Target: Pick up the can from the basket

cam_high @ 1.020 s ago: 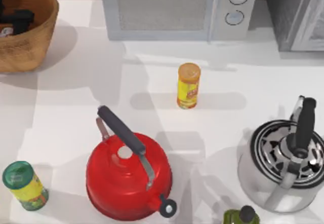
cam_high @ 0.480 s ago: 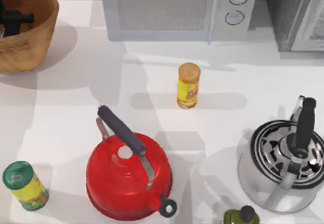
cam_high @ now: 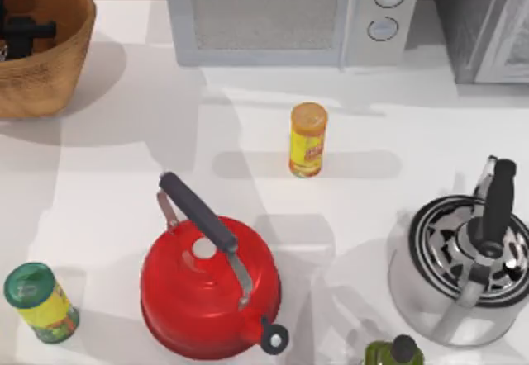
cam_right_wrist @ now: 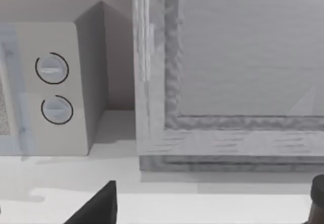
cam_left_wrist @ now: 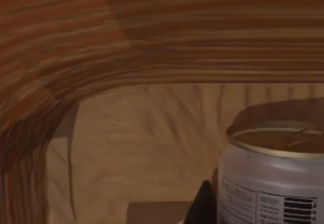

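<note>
Right end effector (cam_right_wrist: 96, 209) shows as a dark wedge low in the right wrist view, above the white table (cam_high: 116, 175). It faces the far appliances, and I cannot tell whether it is apart or together.

Nearest in the top view:
- A green-topped can (cam_high: 40, 303) stands upright at the left.
- A red kettle (cam_high: 207, 295) with a dark handle sits right of it.
- The top of an olive bottle (cam_high: 395, 353) is at the near edge.
- A silver kettle (cam_high: 463, 270) with a black handle is just beyond the bottle, on the right.

In the middle of the table, well apart from both kettles, a yellow canister (cam_high: 307, 140) with an orange lid stands upright.

At the far side are a grey microwave (cam_high: 289, 14) with two round knobs and, to its right, a grey cabinet (cam_high: 483, 22).

The basket (cam_high: 58, 59) sits in the far left corner. The left end effector (cam_high: 23, 30) reaches down inside it as a dark shape below the rim.

In the left wrist view the can (cam_left_wrist: 276, 178) stands upright on the basket floor. Its sides are whitish with printed text and its top is dull and rimmed. The ribbed orange-brown wall curves behind it. A dark part of the left end effector lies just beside the can's side. I cannot tell whether the end effector is apart or clamped on the can.
</note>
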Controlling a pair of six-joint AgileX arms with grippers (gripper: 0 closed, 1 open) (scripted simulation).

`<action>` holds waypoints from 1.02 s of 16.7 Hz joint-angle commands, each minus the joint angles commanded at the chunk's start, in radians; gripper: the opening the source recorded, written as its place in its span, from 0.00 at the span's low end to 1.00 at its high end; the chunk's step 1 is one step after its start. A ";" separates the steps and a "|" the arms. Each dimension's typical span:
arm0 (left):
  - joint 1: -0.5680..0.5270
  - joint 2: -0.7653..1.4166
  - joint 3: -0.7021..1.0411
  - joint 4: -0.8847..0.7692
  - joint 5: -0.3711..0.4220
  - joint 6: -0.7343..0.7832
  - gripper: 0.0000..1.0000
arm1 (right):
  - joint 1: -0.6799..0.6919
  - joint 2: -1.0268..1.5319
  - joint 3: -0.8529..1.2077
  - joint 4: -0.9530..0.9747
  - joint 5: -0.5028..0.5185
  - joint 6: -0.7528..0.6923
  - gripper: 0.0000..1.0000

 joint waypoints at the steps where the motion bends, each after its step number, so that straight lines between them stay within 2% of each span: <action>1: 0.000 0.000 0.000 0.000 0.000 0.000 0.00 | 0.000 0.000 0.000 0.000 0.000 0.000 1.00; 4: 0.001 -0.057 -0.046 0.032 -0.006 -0.007 0.00 | 0.000 0.000 0.000 0.000 0.000 0.000 1.00; 7: 0.002 -0.200 -0.178 0.091 -0.014 -0.024 0.00 | 0.000 0.000 0.000 0.000 0.000 0.000 1.00; 17: -0.002 -1.008 -0.914 0.491 -0.050 -0.114 0.00 | 0.000 0.000 0.000 0.000 0.000 0.000 1.00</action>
